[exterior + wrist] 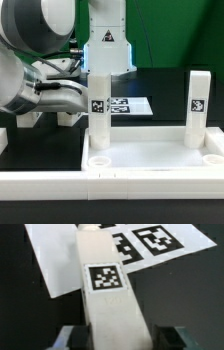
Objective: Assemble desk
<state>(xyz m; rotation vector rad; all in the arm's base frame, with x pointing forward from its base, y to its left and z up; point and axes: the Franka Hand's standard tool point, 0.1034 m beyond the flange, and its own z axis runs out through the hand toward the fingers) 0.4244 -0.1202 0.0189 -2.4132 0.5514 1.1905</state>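
The desk's white tabletop [150, 166] lies rim-up at the front. Two white tagged legs stand upright in its far corner sockets, one on the exterior view's left [99, 115] and one on the right [197, 100]. My gripper [101, 70] is tilted beside the left leg. In the wrist view another white leg [108, 297] runs between my fingers [75, 336], its tag facing the camera. The gripper [122, 338] has its dark pads against both sides of the leg, with no gap showing.
The marker board [128, 105] lies flat on the black table behind the tabletop, and it shows behind the leg in the wrist view [55, 263]. A small white part [3, 141] sits at the exterior view's left edge. The arm's bulky links [30, 70] fill the upper left.
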